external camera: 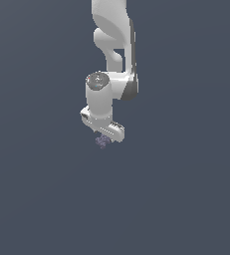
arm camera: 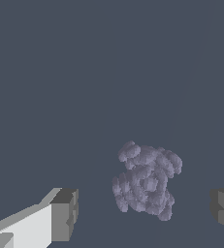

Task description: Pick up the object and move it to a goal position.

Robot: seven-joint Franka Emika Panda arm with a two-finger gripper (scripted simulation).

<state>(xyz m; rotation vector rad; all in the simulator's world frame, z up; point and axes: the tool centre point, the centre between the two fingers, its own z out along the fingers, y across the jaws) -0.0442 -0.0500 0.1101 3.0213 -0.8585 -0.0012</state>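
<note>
end effector (arm camera: 145, 213) spread wide, gripping nothing | object (arm camera: 146, 180) sat between its fingers (arm camera: 65, 213), untouched | straddled so closing would pinch it | desk edges unseen

The arm (external camera: 111, 60) looks like smooth white plastic with a soft sheen, dark grey at its joint seams. The fingers (arm camera: 65, 215) end in matt grey pads with flat, hard-edged faces. The clump (arm camera: 146, 180) is dull purple-grey, rough and knobbly all over. The surface (external camera: 186, 199) is flat, matt slate-grey, without texture.
</note>
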